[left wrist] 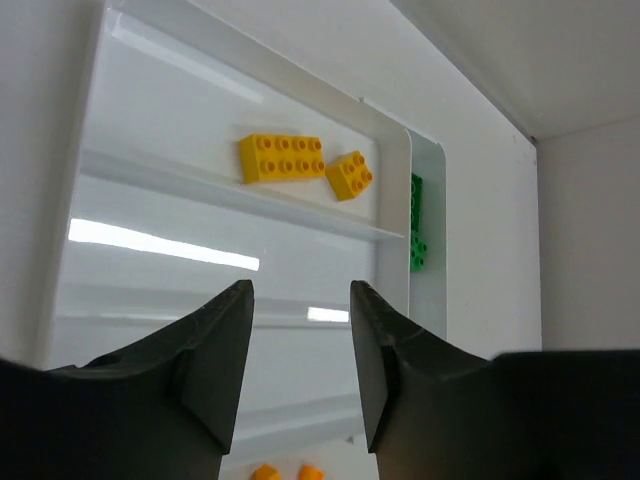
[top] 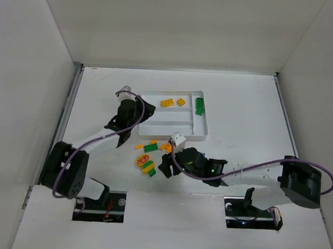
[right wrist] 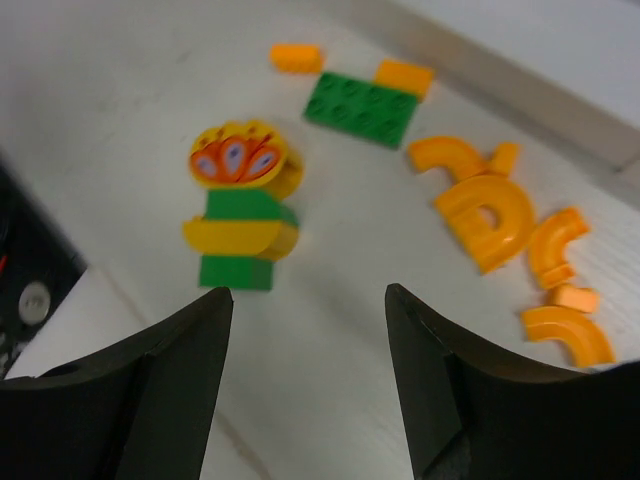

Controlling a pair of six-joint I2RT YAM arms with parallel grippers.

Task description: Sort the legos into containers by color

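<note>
The white tray [top: 167, 123] holds two yellow bricks [top: 167, 102] in its far long section and two green bricks [top: 199, 106] in the narrow side section. The left wrist view shows the same tray [left wrist: 170, 120], yellow bricks [left wrist: 283, 158] and green bricks [left wrist: 416, 228]. My left gripper [top: 147, 110] is open and empty over the tray's left end [left wrist: 300, 300]. Loose legos lie in front of the tray: a green brick [right wrist: 360, 108], orange arches [right wrist: 490, 215] and a green-yellow stack [right wrist: 240, 235] with a flower-print top. My right gripper [top: 165, 161] is open and empty just short of the stack [right wrist: 308, 295].
A small orange brick [right wrist: 296, 57] and a yellow-orange one [right wrist: 404, 75] lie by the green brick. Two orange pieces [left wrist: 265, 472] show just in front of the tray. White walls enclose the table on three sides. The table's near edge runs in front of the stack.
</note>
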